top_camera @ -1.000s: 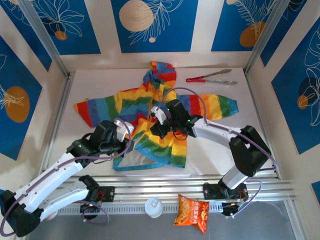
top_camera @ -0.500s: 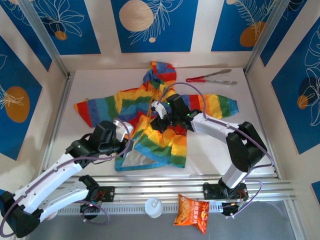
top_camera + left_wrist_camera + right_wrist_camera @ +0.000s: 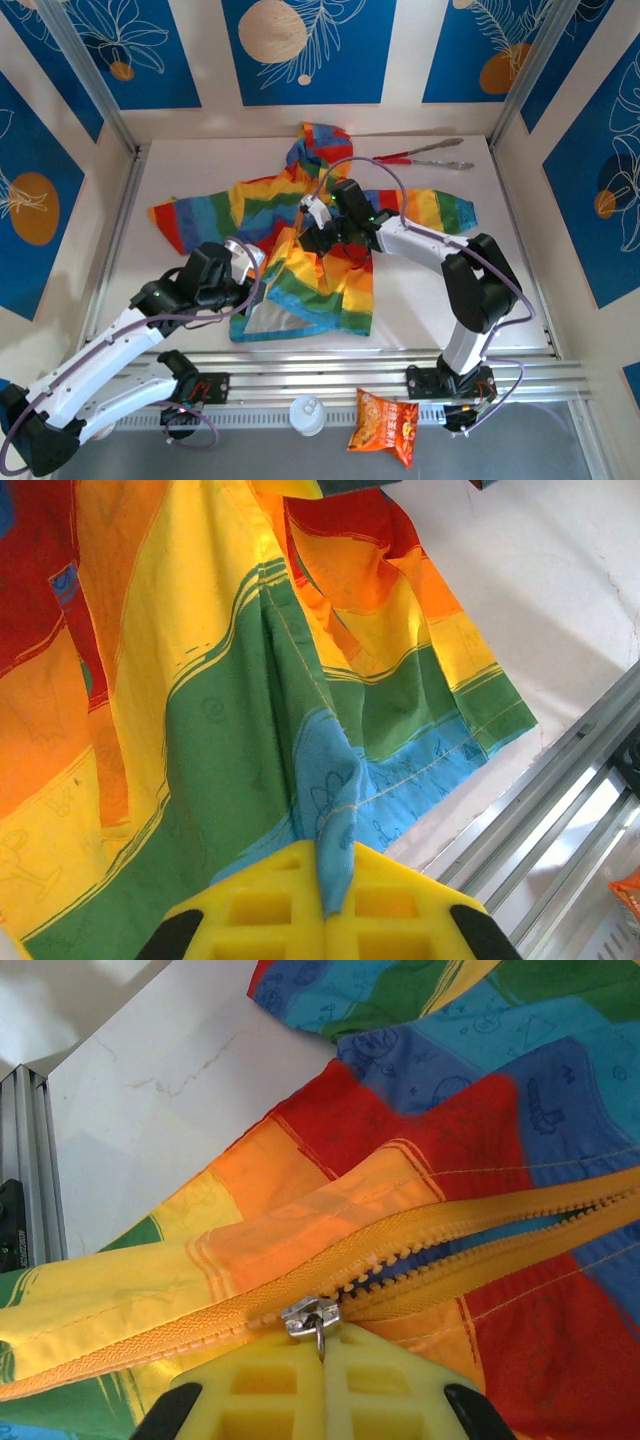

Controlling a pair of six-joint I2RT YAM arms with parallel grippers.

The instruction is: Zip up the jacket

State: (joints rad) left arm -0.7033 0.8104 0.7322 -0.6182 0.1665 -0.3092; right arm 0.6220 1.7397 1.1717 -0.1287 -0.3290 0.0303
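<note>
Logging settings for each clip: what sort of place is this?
Probably a purpose-built robot test cell, not a home: a white table edged with aluminium rails, blue printed backdrop panels around it, left arm and right arm bolted at its near edge, handling a rainbow jacket.

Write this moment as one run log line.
left hand: shut on jacket hem | right hand: shut on zipper pull | zipper: partly closed

- Red-handled tongs (image 3: pixel 420 155) lay near the table's (image 3: pixel 410 310) far edge, just beyond the jacket's (image 3: pixel 270 200) right-hand sleeve.
- Bare tabletop lay open right of the jacket's hem, up to the side wall (image 3: pixel 540 230).
</note>
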